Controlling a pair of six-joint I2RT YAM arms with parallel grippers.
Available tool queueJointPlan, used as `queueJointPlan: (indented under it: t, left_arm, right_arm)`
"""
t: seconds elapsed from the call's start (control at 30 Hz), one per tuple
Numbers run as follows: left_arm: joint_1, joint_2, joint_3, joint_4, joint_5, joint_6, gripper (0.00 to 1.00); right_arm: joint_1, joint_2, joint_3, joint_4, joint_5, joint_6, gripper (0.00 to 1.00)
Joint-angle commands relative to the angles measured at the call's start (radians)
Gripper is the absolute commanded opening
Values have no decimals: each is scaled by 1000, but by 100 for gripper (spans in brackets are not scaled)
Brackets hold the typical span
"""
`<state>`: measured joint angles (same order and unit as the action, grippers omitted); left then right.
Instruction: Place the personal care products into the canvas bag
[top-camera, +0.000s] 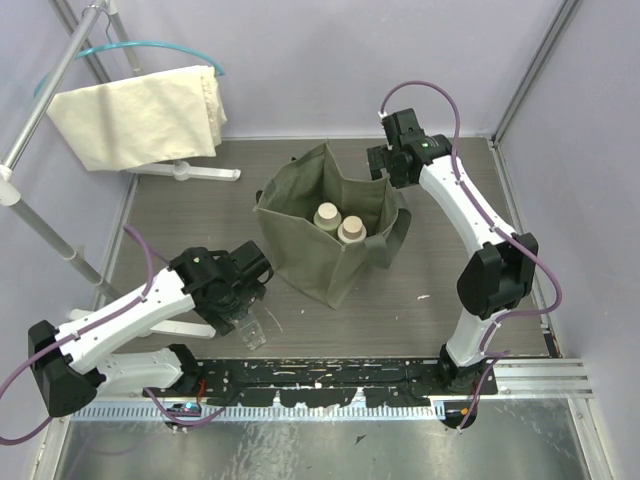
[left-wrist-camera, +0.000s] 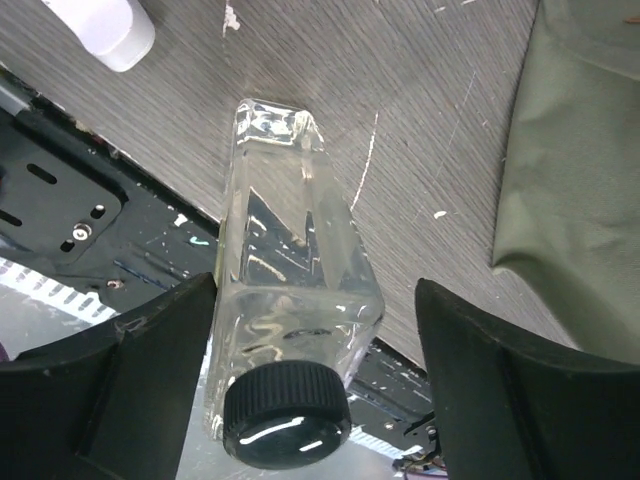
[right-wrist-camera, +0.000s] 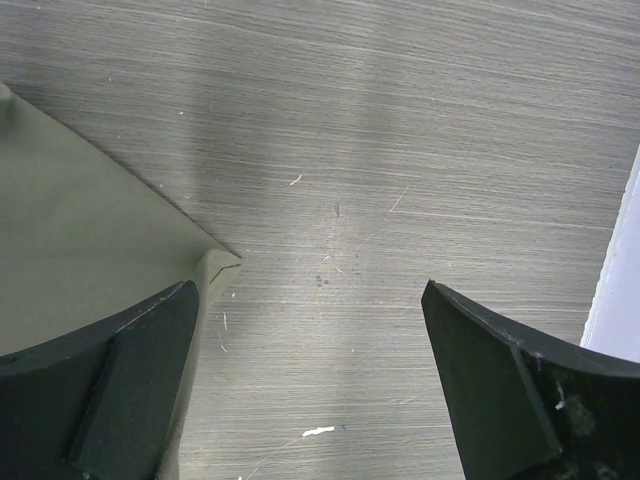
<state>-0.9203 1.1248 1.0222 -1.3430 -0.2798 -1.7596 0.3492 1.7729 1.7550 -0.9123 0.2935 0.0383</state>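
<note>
The clear dark-capped bottle (left-wrist-camera: 295, 290) sits between my left gripper's (left-wrist-camera: 315, 400) open jaws, cap (left-wrist-camera: 287, 413) toward the camera. The left finger is against its side and the right finger (left-wrist-camera: 520, 380) is well apart. In the top view the bottle (top-camera: 249, 328) is at the table's front edge under my left gripper (top-camera: 238, 300). The olive-green canvas bag (top-camera: 300, 235) stands open mid-table with two pale-capped bottles (top-camera: 327, 214) (top-camera: 350, 230) inside. My right gripper (top-camera: 385, 163) is open and empty by the bag's back right corner (right-wrist-camera: 90, 230). No other bottle shows.
A cream cloth hangs on a rack at the back left, with a white strip (top-camera: 205, 172) on the table below it. A black slotted rail (top-camera: 330, 375) runs along the front edge. A white bar end (left-wrist-camera: 105, 25) lies near the bottle.
</note>
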Motion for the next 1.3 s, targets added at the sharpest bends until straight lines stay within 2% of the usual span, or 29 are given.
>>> queueJointPlan:
  t: [0.0,0.2,0.33,0.47,0.57,0.7,0.8,0.93,1.1,1.27]
  left_arm:
    - [-6,-9,-50,69,7,-11,80]
    - [-8,-27,-96,101,47,-16,54]
    - [-8,-46,-98,98,45,-18,30]
    - [-9,-59,-92,121,37,8,1]
    - [-8,-66,-64,180,3,93,0]
    - [-8,-33,38,283,-49,336,0]
    - [-8,58,198,256,-47,577,0]
    - [-9,195,432,183,41,841,0]
    - [-10,225,600,118,146,1013,0]
    - [-9,188,769,118,246,1075,0]
  right_arm:
    - [-3,-73,-3,29,4,-7,100]
    - [-4,-77,-12,33,8,-6,100]
    - [-3,-77,-21,36,4,-5,100]
    - [-3,-70,-19,36,-2,-5,100]
    - [-3,-67,-18,36,2,-8,100]
    - [-4,-69,-15,36,-3,-14,100]
    - [-4,-74,-15,36,-10,-24,100]
    - [-4,-98,-60,51,-15,-25,100]
    - [-5,-130,-128,79,-12,-25,100]
    - [-5,-135,-141,79,-4,-20,100]
